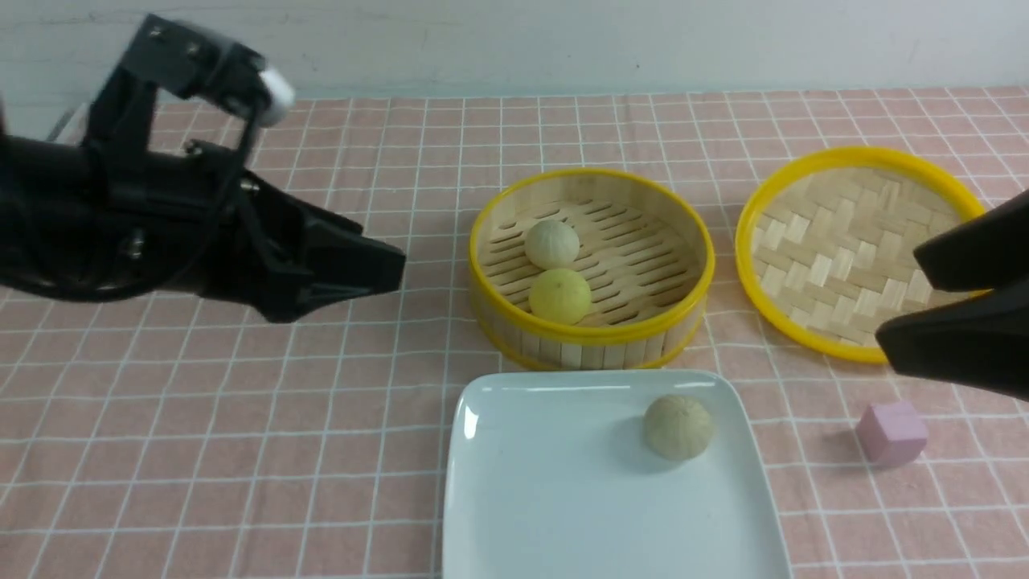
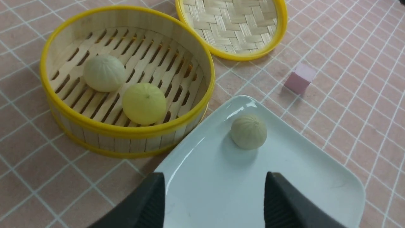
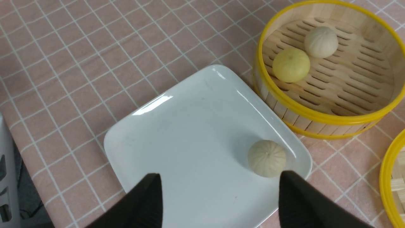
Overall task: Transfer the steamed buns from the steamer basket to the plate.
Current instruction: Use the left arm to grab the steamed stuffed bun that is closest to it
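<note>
The steamer basket (image 1: 596, 336) stands mid-table and holds two steamed buns, a pale one (image 1: 551, 244) and a yellow one (image 1: 559, 296). A third, pale bun (image 1: 678, 426) lies near the far right corner of the white plate (image 1: 555, 507), just in front of the basket. My left gripper (image 1: 378, 277) hovers left of the basket, open and empty; the left wrist view shows its jaws (image 2: 215, 177) wide apart above the plate (image 2: 202, 196). At the right edge my right gripper (image 1: 900, 299) is open and empty too, and the right wrist view has it (image 3: 220, 175) near the plated bun (image 3: 267, 157).
A shallow woven tray with a yellow rim (image 1: 749, 241) lies right of the basket, partly behind my right gripper. A small pink cube (image 1: 892, 433) sits right of the plate. A pink checked cloth covers the table, and a pale wall runs along the back.
</note>
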Controlling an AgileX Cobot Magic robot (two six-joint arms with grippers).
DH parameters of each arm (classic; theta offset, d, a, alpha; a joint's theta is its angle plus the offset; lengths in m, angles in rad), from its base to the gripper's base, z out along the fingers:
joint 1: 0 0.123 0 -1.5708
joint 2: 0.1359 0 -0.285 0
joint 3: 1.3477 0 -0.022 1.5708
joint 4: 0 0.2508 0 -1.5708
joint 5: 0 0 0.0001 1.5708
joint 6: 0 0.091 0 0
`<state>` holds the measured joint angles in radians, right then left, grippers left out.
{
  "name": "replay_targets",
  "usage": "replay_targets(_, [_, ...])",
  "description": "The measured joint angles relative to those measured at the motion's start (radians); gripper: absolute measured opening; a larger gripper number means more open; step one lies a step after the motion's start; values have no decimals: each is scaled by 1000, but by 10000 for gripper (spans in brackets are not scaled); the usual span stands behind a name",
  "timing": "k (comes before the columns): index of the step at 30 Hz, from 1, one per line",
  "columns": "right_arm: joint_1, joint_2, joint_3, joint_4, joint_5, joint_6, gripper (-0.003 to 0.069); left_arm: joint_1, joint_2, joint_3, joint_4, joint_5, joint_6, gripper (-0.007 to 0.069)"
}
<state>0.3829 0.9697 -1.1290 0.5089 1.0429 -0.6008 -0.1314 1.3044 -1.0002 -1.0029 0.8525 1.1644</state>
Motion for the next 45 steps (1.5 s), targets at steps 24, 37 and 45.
replay_targets(24, [0, 0, 0, -1, 147, 53, 485, -352, 474, -201, -54, -567, -128, 436])
replay_targets(37, [0, 0, 0, -1, 152, 53, 485, -352, 475, -457, 754, -66, -814, 414])
replay_targets(45, [0, 0, 0, -1, 152, 53, 485, -352, 475, -530, 878, -84, -908, 378])
